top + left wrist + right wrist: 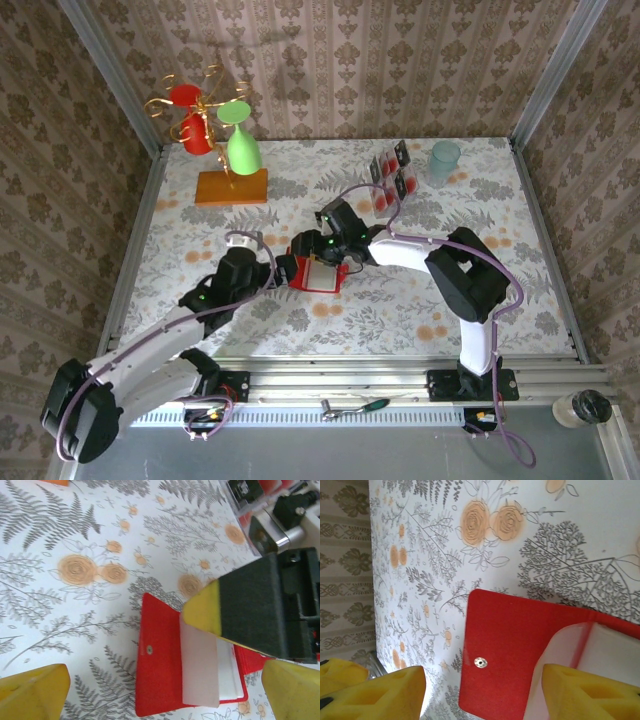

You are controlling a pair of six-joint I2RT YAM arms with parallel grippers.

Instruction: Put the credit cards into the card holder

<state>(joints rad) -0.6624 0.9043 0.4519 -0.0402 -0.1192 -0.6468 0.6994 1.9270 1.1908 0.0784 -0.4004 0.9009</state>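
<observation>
A: Card holder lies open and flat between the two grippers. Left gripper jaws wide apart. Right gripper jaws apart, one finger over the pale pocket.
B: Risk: neither grips it, so a nudge could slide it or fold it shut. Credit cards sit well apart, far right.

The flat, bright red folding card holder lies open on the floral surface, pale pockets facing up. The small pale credit cards with red marks sit grouped far back right.
</observation>
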